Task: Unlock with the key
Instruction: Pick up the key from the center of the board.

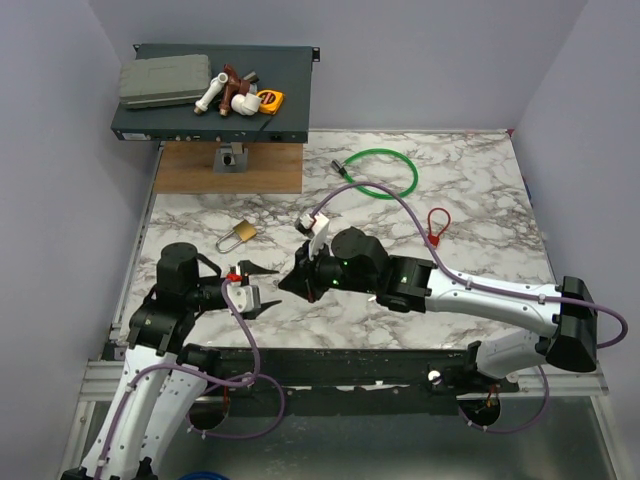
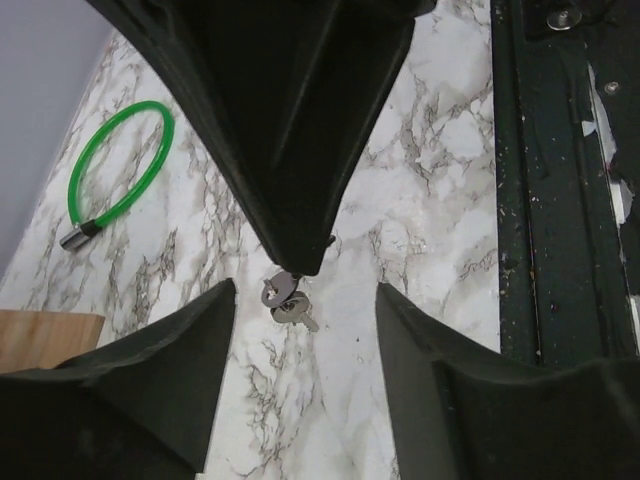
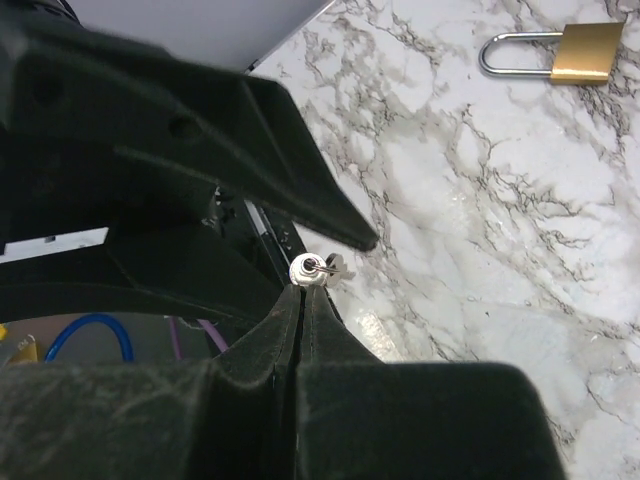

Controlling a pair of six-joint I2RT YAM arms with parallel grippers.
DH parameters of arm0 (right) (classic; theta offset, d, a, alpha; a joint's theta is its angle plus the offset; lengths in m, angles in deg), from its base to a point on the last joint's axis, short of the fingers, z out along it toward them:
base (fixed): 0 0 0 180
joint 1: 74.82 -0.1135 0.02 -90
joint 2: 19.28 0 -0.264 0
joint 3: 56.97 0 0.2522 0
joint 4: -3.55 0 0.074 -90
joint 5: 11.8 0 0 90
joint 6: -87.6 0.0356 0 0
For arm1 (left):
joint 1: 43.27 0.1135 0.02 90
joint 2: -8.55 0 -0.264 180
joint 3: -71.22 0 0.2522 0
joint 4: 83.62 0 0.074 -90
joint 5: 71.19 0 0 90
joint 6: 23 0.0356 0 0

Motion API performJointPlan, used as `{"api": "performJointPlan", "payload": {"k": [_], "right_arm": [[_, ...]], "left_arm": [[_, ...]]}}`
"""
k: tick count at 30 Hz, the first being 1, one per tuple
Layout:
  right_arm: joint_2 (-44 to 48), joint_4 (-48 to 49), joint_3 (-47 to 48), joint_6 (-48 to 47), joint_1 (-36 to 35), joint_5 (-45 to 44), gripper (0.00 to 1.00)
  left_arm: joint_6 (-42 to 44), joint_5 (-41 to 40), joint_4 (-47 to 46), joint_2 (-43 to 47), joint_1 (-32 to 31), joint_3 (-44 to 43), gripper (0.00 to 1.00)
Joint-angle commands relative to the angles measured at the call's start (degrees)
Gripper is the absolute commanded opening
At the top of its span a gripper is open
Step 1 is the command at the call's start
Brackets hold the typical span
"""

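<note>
Right now the key (image 2: 285, 300) hangs over the marble table (image 3: 480, 200), pinched at the tip of the right gripper (image 3: 302, 300), whose jaws press together on it. The left gripper (image 2: 305, 292) has its jaws spread either side of the key, apart from it. The brass padlock (image 3: 585, 52) lies well apart.

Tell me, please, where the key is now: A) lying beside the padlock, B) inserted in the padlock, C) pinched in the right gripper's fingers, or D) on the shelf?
C: the key sticks out from the shut fingers of the right gripper, away from the padlock.
</note>
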State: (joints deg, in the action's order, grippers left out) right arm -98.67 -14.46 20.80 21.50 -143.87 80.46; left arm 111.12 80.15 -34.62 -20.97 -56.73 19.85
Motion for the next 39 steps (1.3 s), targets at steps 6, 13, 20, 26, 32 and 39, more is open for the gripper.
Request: {"api": "performJointPlan", "payload": {"k": [6, 13, 20, 26, 32, 39], "right_arm": [[-1.63, -3.78, 3.1, -1.67, -0.55, 3.8, 0.01], [-1.77, -4.43, 3.66, -1.84, -0.56, 4.63, 0.01], [-2.17, -4.45, 4.72, -1.85, -0.55, 6.58, 0.0], [-2.43, -4.98, 5.07, -1.74, -0.56, 7.76, 0.01], [-1.84, -4.54, 5.76, -1.36, -0.53, 7.96, 0.01], [-0.26, -4.75, 7.53, -2.74, -0.47, 5.45, 0.43]], "left_arm": [[10.83, 0.84, 5.39, 1.15, -1.71, -3.3, 0.37], [14.85, 0.53, 8.07, 4.54, -2.34, -2.8, 0.41], [18.66, -0.71, 9.99, 5.14, -3.55, -2.66, 0.35], [18.9, -2.16, 7.68, 5.73, -4.03, -2.67, 0.06], [18.37, -3.4, 7.37, 6.49, -4.39, -1.87, 0.0], [-2.41, -6.28, -1.1, 5.03, -4.48, -1.64, 0.0]]}}
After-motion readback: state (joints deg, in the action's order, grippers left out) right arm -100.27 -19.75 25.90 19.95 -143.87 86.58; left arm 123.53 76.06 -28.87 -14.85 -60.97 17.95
